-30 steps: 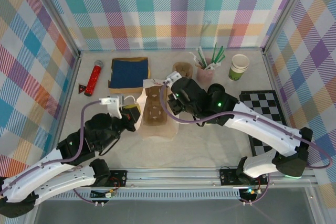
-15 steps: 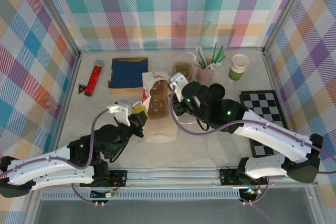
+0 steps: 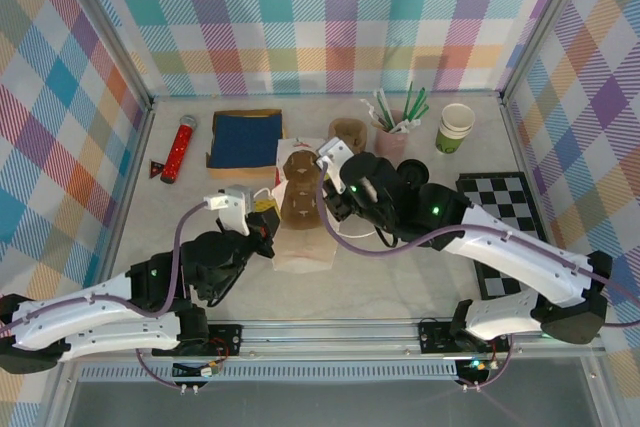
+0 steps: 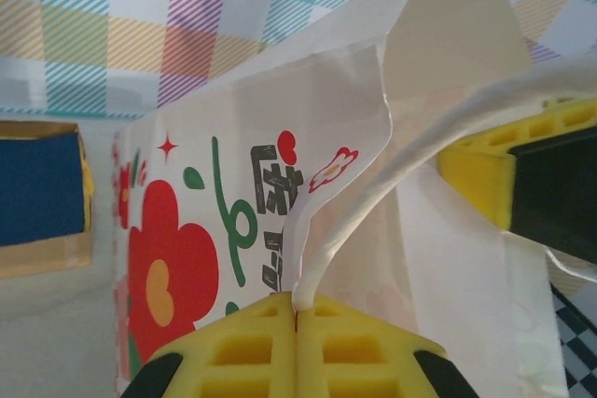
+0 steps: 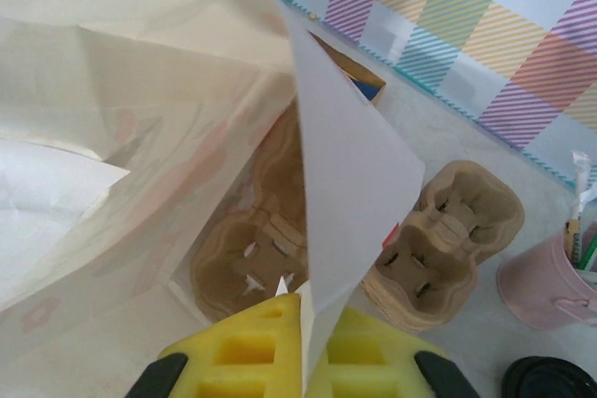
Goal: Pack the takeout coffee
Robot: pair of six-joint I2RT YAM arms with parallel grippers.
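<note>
A white paper bag [image 3: 300, 237] with a red flower print [image 4: 177, 267] stands open mid-table, with a brown pulp carrier [image 5: 252, 258] on its bottom. My left gripper [image 4: 298, 309] is shut on the bag's white handle [image 4: 373, 193] at the left side of the mouth [image 3: 265, 219]. My right gripper [image 5: 303, 309] is shut on the bag's right edge [image 3: 323, 172]. The takeout coffee shows its black lid [image 3: 412, 169] just right of my right wrist, outside the bag, partly cut off at the right wrist view's corner [image 5: 552, 381].
A stack of brown carriers [image 3: 347, 132] and a pink cup of straws [image 3: 392, 132] stand behind the bag. A lidless green-and-white cup stack [image 3: 456, 127] is back right, a checkered mat [image 3: 505, 202] right, a blue cloth [image 3: 245, 135] and red tube [image 3: 180, 147] back left.
Both grippers kept their hold and rose a little; the bag still stands open. Both grippers have kept moving over the last half second.
</note>
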